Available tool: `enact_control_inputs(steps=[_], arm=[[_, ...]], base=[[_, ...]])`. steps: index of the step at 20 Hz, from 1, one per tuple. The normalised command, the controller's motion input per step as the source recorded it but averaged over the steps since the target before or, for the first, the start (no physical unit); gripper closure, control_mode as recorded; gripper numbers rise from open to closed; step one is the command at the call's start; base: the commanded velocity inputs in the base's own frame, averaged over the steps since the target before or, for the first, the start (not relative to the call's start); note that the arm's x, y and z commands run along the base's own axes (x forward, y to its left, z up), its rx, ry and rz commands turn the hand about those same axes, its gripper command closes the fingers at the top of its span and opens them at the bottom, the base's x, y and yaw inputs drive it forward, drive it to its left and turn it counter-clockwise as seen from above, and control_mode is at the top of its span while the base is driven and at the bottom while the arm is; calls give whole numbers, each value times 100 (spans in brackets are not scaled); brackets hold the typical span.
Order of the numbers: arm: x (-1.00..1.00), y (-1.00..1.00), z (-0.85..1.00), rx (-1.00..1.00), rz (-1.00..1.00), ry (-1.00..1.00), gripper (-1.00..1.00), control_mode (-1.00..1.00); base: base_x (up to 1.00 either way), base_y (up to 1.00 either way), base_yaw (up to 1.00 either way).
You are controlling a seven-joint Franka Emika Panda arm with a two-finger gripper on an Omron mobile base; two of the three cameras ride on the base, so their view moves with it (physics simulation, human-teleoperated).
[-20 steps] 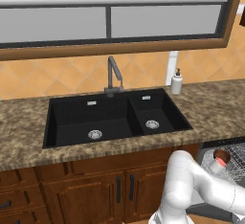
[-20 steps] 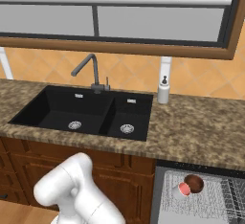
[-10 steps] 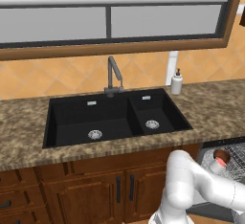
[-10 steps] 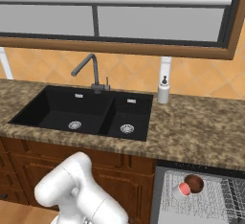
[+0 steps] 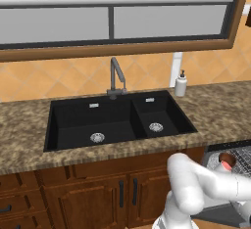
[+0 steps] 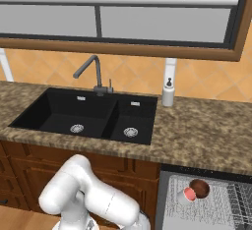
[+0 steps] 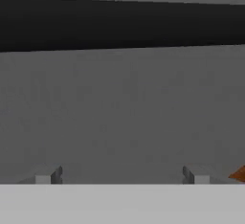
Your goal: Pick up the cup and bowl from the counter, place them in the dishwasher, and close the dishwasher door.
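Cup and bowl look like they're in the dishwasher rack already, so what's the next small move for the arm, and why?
Probably push up on the dishwasher door. The cup and bowl already lie on the rack, and the open pincer faces that flat grey panel up close, holding nothing.

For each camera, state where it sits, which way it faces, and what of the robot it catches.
Left base view: behind the arm on its left, looking forward and down at the counter, the sink and the dishwasher; white arm at lower right.
Right base view: behind on the right, same scene; arm at lower left, cup and bowl in the rack.
Hand view: on the hand, facing a flat dark grey surface close up; open gripper at the bottom.
Both base views share sink, soap dispenser, cup and bowl.
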Motion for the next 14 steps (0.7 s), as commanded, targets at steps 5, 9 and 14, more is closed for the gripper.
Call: enact_control_inputs(steps=[5,9,14], arm=[[68,-49,-75,0,0,-23,-100,-100],[94,-33,-15,0,0,-27,-100,-100],[95,-31,0,0,0,-26,-100,-100]], base=[[0,0,0],[0,0,0],[0,0,0]])
